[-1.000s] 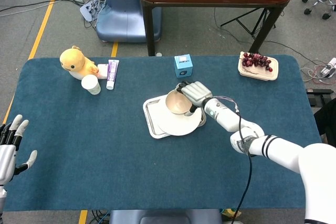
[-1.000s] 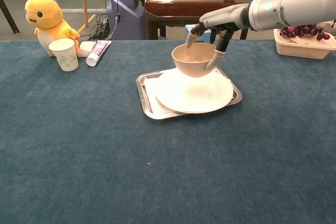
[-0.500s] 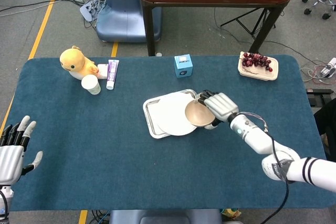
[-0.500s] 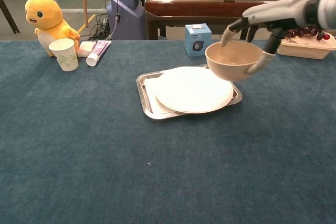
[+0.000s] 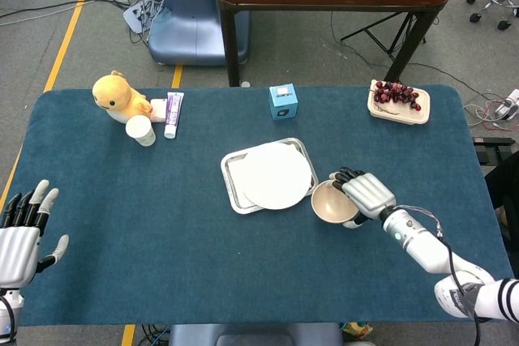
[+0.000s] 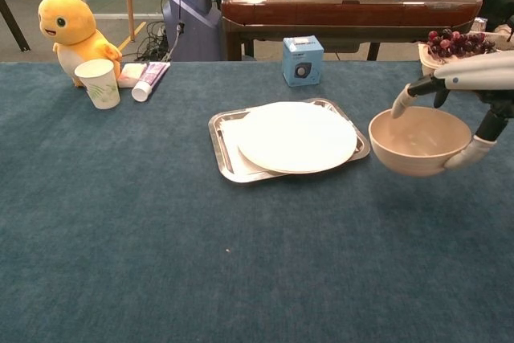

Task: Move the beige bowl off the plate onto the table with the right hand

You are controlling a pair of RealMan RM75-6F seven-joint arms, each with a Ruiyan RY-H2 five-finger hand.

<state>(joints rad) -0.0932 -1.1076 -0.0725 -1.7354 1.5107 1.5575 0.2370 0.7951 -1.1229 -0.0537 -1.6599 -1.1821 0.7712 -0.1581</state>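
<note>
My right hand (image 5: pixel 365 196) (image 6: pixel 474 110) grips the beige bowl (image 5: pixel 332 202) (image 6: pixel 419 140) by its far rim, to the right of the white plate (image 5: pixel 273 176) (image 6: pixel 295 136). The bowl is past the plate's edge, low over the blue table; I cannot tell whether it touches the cloth. The plate lies bare on a metal tray (image 5: pixel 230 178) (image 6: pixel 221 142). My left hand (image 5: pixel 23 232) hovers open at the table's front left edge, fingers spread, seen only in the head view.
A blue box (image 5: pixel 283 101) (image 6: pixel 303 60) stands behind the tray. A tray of grapes (image 5: pixel 398 100) (image 6: pixel 458 54) sits at the back right. At the back left are a yellow duck toy (image 5: pixel 117 95) (image 6: pixel 71 26), a paper cup (image 5: pixel 140 130) (image 6: pixel 98 83) and a tube (image 5: pixel 173 113) (image 6: pixel 149 79).
My right hand has carried the bowl from above the plate rightward and toward the front, off the tray to the table beside it. The left hand has barely shifted.
</note>
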